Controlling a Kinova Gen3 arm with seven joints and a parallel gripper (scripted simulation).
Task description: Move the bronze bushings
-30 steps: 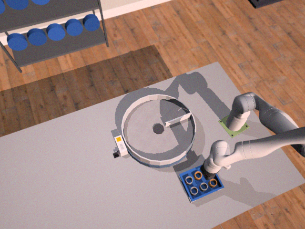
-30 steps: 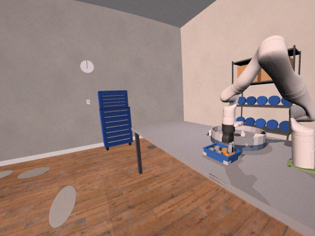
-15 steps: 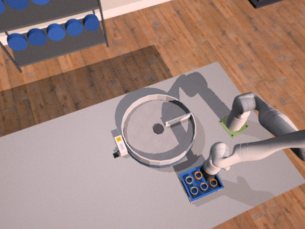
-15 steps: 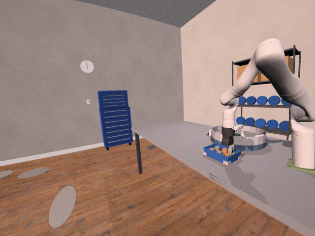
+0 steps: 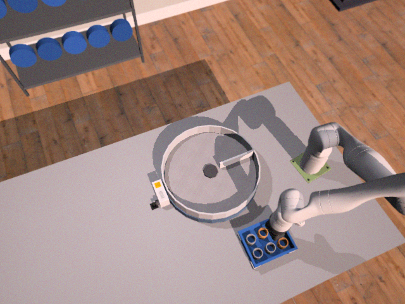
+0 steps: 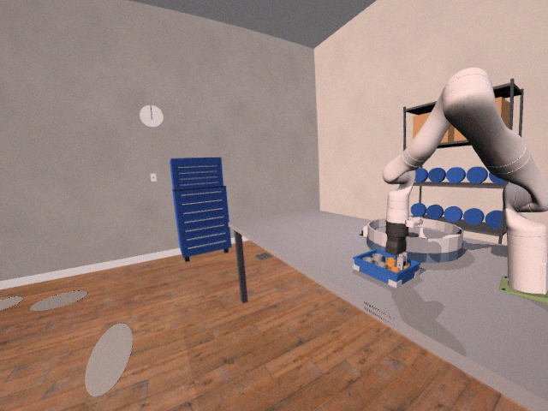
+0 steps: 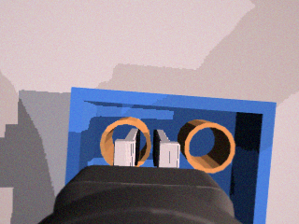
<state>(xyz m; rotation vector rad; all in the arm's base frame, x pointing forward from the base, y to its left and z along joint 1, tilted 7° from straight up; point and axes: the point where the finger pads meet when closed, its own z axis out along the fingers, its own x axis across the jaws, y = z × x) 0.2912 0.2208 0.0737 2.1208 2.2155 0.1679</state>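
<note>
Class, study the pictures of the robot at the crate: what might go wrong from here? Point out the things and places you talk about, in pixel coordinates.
1. The gripper (image 5: 277, 234) (image 6: 400, 260) (image 7: 146, 141) straddles one wall of the left bronze bushing (image 7: 104, 140), so the bushing could tilt when lifted.
2. Its other finger might knock the right bronze bushing (image 5: 287, 242) (image 7: 231, 148).
3. The turntable's raised rim (image 5: 211, 216) (image 6: 442, 241) could catch a low-carried bushing.

Tool (image 5: 277, 234) (image 6: 401, 262) (image 7: 146, 141) lower than one second ago, down at crate (image 5: 245, 250) (image 6: 376, 270) (image 7: 173, 99).
</note>
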